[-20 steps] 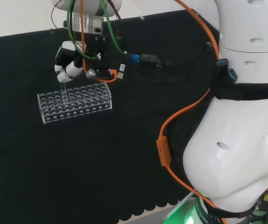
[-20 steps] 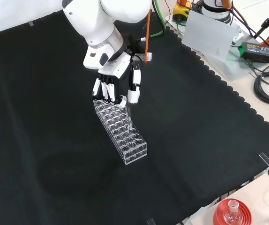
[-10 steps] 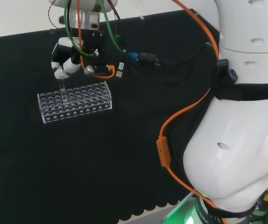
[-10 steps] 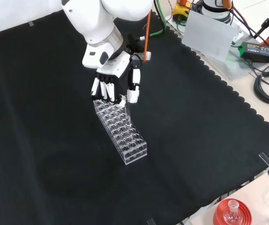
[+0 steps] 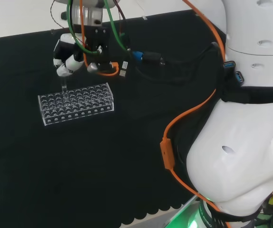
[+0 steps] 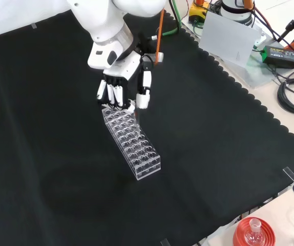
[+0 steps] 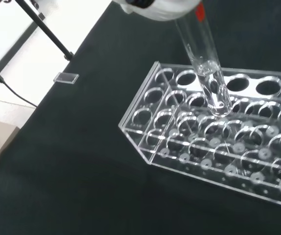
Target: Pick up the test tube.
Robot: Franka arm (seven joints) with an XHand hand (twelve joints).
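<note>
**Test tube being drawn from rack**

The test tube (image 7: 206, 68) is pinched upright by the robot hand (image 6: 120, 84), its rounded tip still in the clear tube rack (image 6: 131, 141). A straight vertical lift should be made, so the rack is not snagged.

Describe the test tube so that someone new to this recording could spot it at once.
Find the clear plastic rack on the black cloth in the front view, then the black and white hand above its far end. The test tube is the slim clear glass tube hanging from the fingers, its rounded tip in one of the rack's holes, the one upright piece there.
</note>
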